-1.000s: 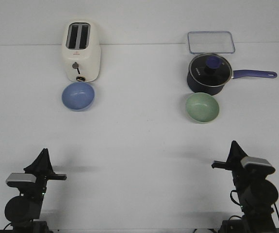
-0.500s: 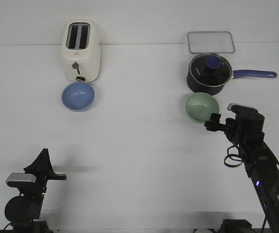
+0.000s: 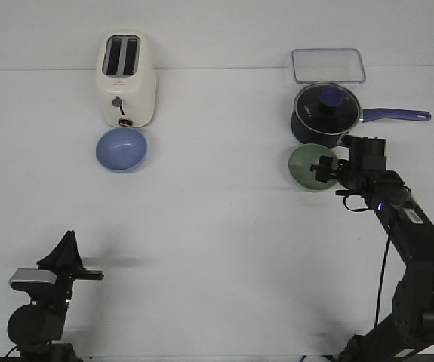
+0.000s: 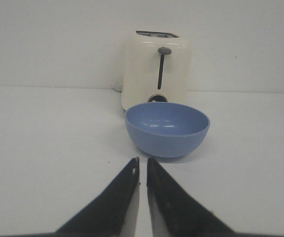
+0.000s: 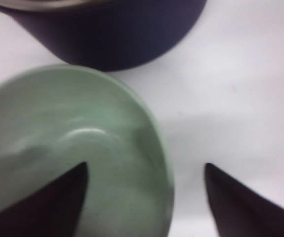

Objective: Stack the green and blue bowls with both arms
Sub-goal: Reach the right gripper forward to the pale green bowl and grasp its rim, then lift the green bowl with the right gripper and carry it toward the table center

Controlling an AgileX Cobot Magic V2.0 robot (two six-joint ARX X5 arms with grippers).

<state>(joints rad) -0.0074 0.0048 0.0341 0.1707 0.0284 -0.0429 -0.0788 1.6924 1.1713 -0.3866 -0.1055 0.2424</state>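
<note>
White tabletop [image 3: 217, 226] meeting a pale wall behind it, with the toaster [image 3: 126, 79] as landmark. The blue bowl [image 3: 121, 148] stands just in front of the toaster, upright and nearly touching it. Far to the toaster's right lie a clear lidded container [image 3: 327, 65], a dark saucepan [image 3: 324, 115] with glass lid in front of that, and the green bowl [image 3: 312, 167] just in front of the saucepan. My left gripper [image 3: 88, 274] rests low at the near edge, well apart from the blue bowl; my right gripper [image 3: 324, 170] is stretched out over the green bowl's right rim. The left wrist view adds what the front view cannot: my left gripper's [image 4: 142, 170] fingers are almost closed, a narrow slit between them, holding nothing, aimed at the blue bowl [image 4: 167, 128] with the toaster [image 4: 156, 69] directly behind it. The right wrist view shows my right gripper [image 5: 146, 173] spread wide, one finger [image 5: 48, 202] inside the green bowl [image 5: 72, 148] and the other outside over bare tabletop [image 5: 240, 74], straddling the rim without gripping it; the saucepan's [image 5: 112, 29] wall sits just beyond the bowl.
</note>
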